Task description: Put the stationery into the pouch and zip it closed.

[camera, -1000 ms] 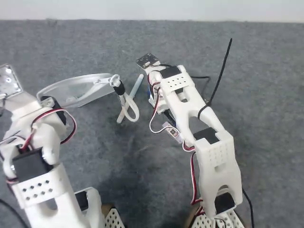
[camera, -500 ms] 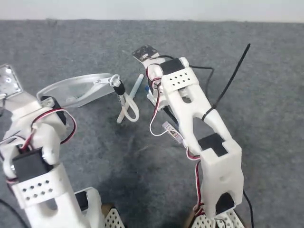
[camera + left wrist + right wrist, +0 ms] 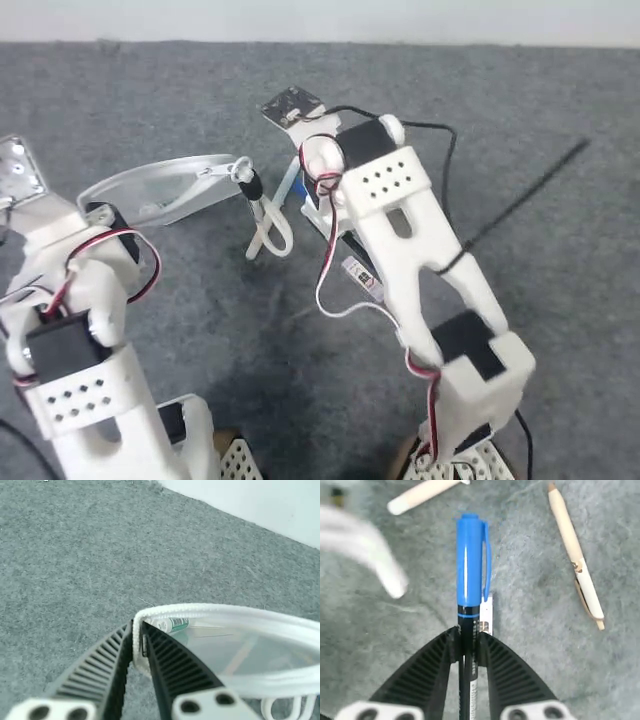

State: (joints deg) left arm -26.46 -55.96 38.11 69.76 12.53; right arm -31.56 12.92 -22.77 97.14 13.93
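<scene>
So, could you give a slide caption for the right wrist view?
Right gripper holding a blue-capped pen over the grey mat, a cream pen lying nearby.

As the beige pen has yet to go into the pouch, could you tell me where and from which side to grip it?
Grip the beige pen at mid-barrel, coming from straight above with the jaws across its length. It lies flat on the carpet, slim, with free space on both sides. The right end effector is shut on the blue pen, so that goes first.

Hand (image 3: pixel 138 632) tight on clear pouch (image 3: pixel 240 652) rim
</scene>
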